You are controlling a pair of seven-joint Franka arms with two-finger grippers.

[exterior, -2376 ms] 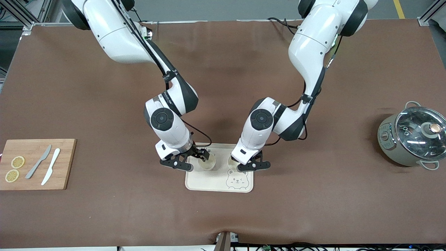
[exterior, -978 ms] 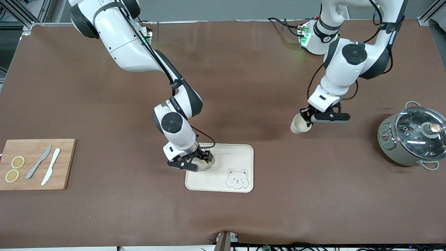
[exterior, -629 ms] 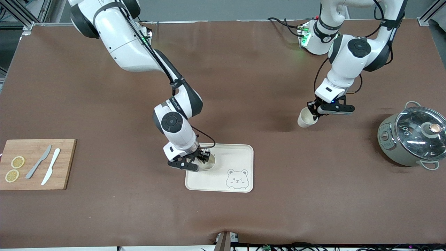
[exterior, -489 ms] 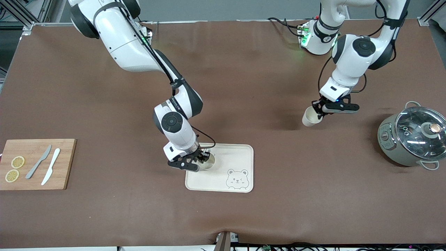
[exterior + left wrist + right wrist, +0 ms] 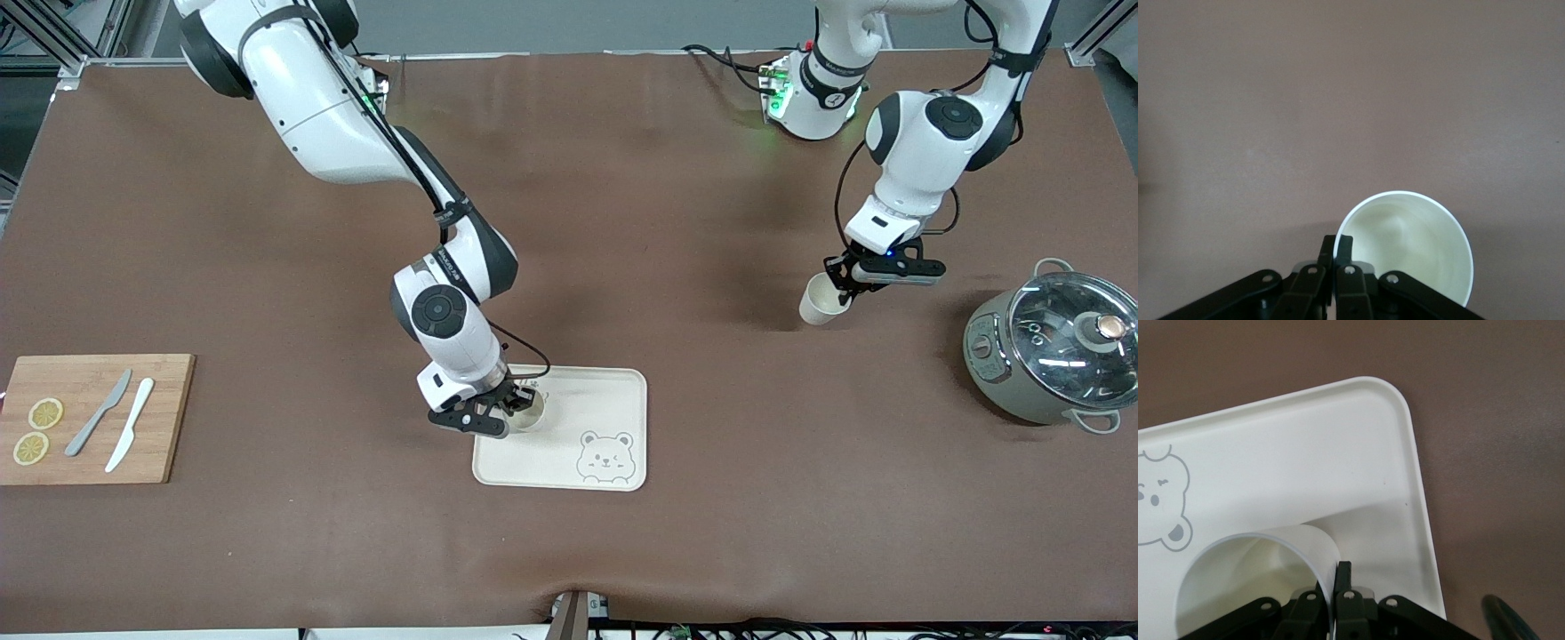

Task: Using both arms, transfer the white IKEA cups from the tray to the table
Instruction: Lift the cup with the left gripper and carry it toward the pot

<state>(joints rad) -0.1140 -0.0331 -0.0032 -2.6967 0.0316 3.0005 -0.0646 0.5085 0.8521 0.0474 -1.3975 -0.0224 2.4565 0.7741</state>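
In the front view, we are looking down on a brown table [image 5: 267, 293] with two white arms reaching in from the top. The right end effector [image 5: 507, 411] is sitting low over the bear tray [image 5: 587, 404], its fingers pressed together on the rim of one cup [image 5: 528, 414], which is resting on the tray corner toward the right arm's end of the table. The left end effector [image 5: 846, 283] is hanging over bare table near a lidded pot [image 5: 1049, 351], pinching the rim of the second cup [image 5: 819, 302], which is tilting in the air. A cutting board [image 5: 169, 418] with two knives and lemon slices is lying toward the right arm's end.

In the left wrist view, we are seeing the left end effector [image 5: 1335, 257] with fingers [image 5: 1344, 248] closing on the rim wall of the cup [image 5: 1418, 247], one inside and one outside. Plain brown table [image 5: 1338, 100] is filling the rest.

In the right wrist view, the right end effector [image 5: 1337, 583] is pinching the rim of its cup [image 5: 1251, 570] the same way. The cup is standing on the tray [image 5: 1305, 440], close to a rounded corner, with the printed bear [image 5: 1161, 497] partly showing.
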